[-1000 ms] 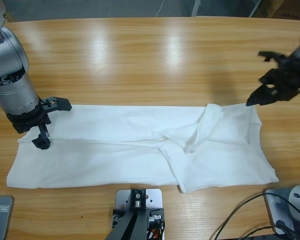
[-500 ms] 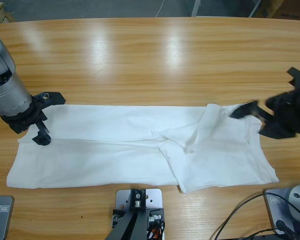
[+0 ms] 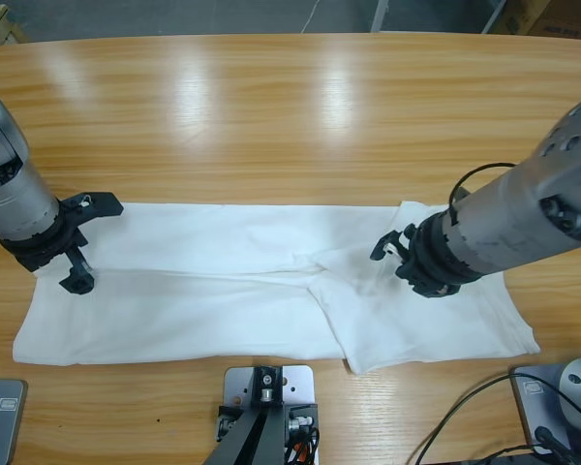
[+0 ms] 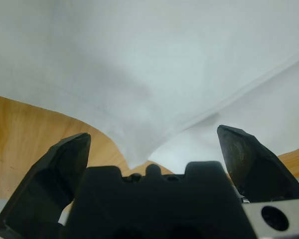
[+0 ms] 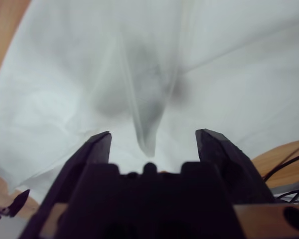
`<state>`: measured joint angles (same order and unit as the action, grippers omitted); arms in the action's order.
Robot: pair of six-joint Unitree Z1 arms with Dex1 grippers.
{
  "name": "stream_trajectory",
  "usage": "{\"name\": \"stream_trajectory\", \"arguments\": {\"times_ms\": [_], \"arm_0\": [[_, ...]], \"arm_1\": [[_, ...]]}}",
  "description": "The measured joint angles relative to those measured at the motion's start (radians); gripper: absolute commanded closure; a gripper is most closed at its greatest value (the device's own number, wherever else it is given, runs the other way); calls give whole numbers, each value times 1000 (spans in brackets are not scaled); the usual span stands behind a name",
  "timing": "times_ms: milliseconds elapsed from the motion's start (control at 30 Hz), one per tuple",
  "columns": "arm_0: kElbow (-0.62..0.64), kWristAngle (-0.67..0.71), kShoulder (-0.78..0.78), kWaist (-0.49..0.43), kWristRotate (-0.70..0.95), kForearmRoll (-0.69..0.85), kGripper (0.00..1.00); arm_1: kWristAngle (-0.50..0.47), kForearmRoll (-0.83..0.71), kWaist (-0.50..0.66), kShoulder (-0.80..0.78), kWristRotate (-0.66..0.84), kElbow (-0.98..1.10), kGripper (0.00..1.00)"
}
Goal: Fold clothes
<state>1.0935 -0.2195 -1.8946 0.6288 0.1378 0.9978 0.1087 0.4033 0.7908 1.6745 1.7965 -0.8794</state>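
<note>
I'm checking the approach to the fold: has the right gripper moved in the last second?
Yes. The right gripper has swung in from the table's right edge over the T-shirt.

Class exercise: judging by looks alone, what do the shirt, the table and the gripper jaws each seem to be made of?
T-shirt: soft matte white fabric, probably cotton knit; it creases and shows stitched hems. Table: wood, apparently varnished; visible grain and glossy light reflections. Left gripper and right gripper jaws: matte black, hard-looking plastic or coated metal; unclear which.

Both arms low, left gripper [image 3: 80, 242] and right gripper [image 3: 392, 254] gaping.
</note>
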Motion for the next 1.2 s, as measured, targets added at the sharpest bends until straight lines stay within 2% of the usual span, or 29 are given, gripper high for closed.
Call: {"name": "stream_trajectory", "arguments": {"times_ms": [100, 200, 300, 433, 467, 1000, 1200], "arm_0": [[-2, 0, 0, 0, 0, -2, 4], [-2, 0, 0, 0, 0, -3, 4], [-2, 0, 0, 0, 0, -3, 4], [-2, 0, 0, 0, 2, -3, 4], [-2, 0, 0, 0, 2, -3, 4], [-9, 0, 0, 0, 6, -9, 4], [-10, 0, 0, 0, 7, -9, 4]], "arm_1": [[6, -6, 0, 20, 0, 3, 560], [12, -18, 0, 37, 0, 5, 577], [14, -34, 0, 54, -1, 7, 673], [15, -46, 0, 59, -4, 9, 892], [15, -46, 0, 59, -6, 12, 995], [14, -74, 0, 59, -79, 4, 1000], [18, -115, -35, 64, -100, -9, 1000]]}}
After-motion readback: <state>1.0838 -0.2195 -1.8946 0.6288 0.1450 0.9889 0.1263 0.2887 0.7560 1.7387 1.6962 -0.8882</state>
